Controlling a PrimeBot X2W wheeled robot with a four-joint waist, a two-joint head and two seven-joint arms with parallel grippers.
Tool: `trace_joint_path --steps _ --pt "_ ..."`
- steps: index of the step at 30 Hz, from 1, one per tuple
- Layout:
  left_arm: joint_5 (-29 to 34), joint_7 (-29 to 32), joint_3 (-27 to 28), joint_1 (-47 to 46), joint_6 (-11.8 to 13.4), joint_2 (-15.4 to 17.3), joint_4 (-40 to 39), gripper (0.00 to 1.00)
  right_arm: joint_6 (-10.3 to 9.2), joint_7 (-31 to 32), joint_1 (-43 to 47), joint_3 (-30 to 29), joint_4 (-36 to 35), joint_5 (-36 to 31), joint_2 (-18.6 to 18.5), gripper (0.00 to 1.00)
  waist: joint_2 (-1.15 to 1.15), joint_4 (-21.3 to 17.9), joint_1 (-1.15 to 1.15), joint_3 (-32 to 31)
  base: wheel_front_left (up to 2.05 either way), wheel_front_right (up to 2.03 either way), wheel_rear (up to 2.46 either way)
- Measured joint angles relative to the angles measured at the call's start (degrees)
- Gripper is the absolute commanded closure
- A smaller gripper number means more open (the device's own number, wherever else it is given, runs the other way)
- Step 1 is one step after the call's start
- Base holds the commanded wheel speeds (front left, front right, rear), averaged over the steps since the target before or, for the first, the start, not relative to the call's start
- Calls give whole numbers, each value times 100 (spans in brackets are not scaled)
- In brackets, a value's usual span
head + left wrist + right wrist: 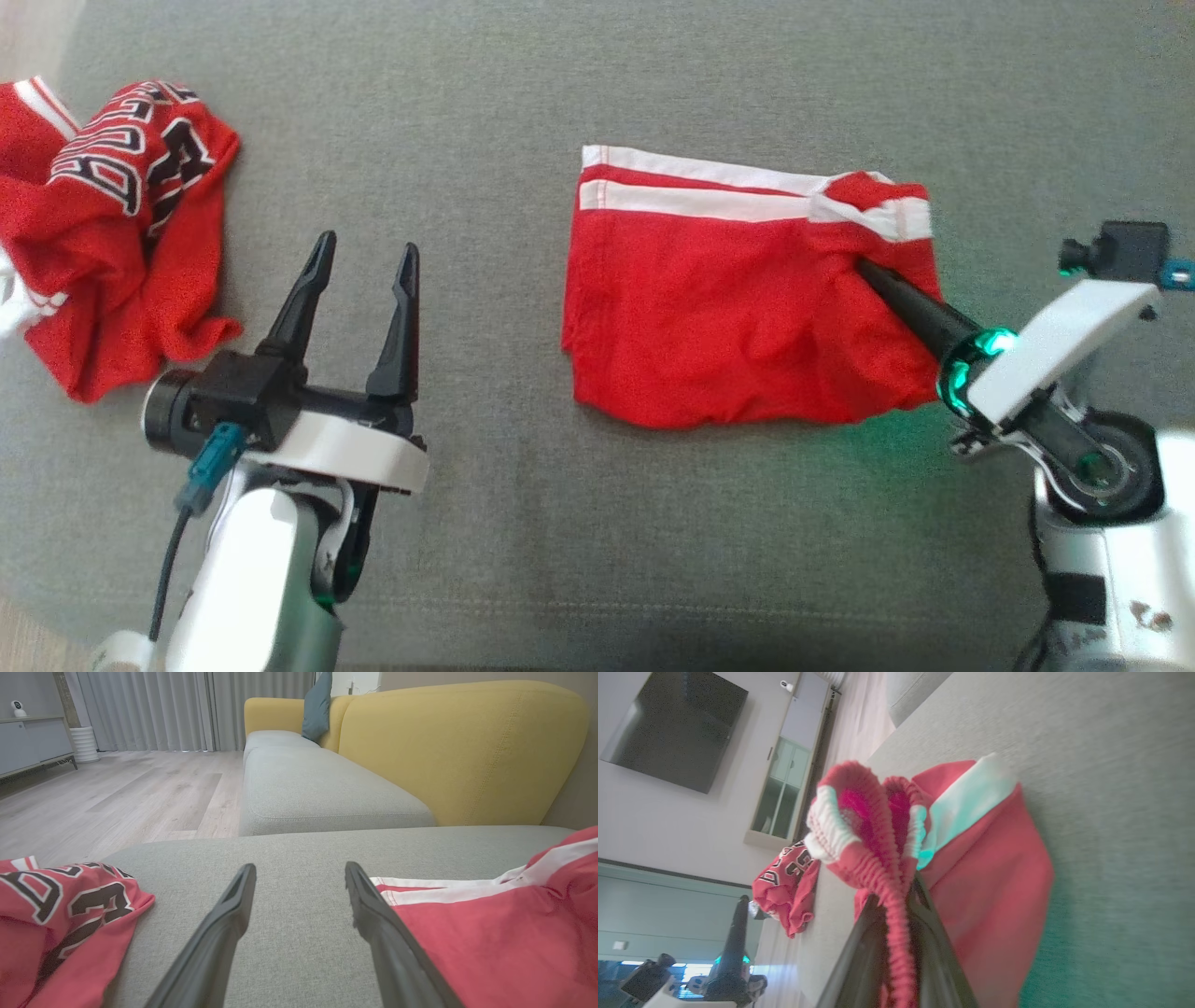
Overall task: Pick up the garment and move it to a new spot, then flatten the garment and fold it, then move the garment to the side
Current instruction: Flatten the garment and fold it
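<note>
Broadly, the work surface was a wide grey fabric seat cushion (560, 523), woven and faintly seamed near its front edge, with the red shorts (728, 317) lying on it to the right of centre, white stripes along their far edge. The right gripper (864, 268) was pinched nearly closed on the shorts' gathered elastic waistband at their right end. The right wrist view showed that red ruffled band (882, 858) bunched up between the two dark fingers (859, 942) and lifted a little off the cushion. The left gripper (366, 245) stood with its jaws spread wide and nothing between them, above bare cushion well to the left of the shorts. A crumpled red jersey (112, 233) with black and white lettering lay at the far left edge of the cushion, apart from both grippers. From the left wrist view the room opened out: a yellow sofa back (462, 751) rose behind the grey seat, a teal pillow (317, 704) leaned in its far corner, and pale wooden floor (117, 793) ran to grey curtains (163, 709) and a low grey cabinet (32, 742). A dark wall-mounted screen (672, 730) showed in the right wrist view.
</note>
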Motion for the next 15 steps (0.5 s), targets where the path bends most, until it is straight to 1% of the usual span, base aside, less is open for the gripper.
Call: trace_joint_path --steps 2,4,6,10,11,15 --pt "0 0 -2 0 -43 -10 16 0 0 -27 -123 120 118 168 22 100 0 51 0 0 0 0 0" --pt "0 0 -1 0 -44 -23 45 0 -1 -232 -293 297 341 250 24 100 0 104 0 4 0 0 0" --pt "0 0 -3 0 -46 -35 70 0 -1 -559 -466 610 648 353 24 100 0 164 0 6 0 0 0" --pt "1 0 0 0 -79 -51 86 0 -1 -1408 -732 1271 1396 416 31 100 0 257 0 13 0 0 0" --pt "1 0 0 0 -79 -51 86 0 -1 -1408 -732 1271 1396 416 31 100 0 257 0 13 0 0 0" --pt "1 0 0 0 -90 -68 88 0 -1 -2313 -1028 1798 2147 47 30 100 0 303 0 23 0 0 0"
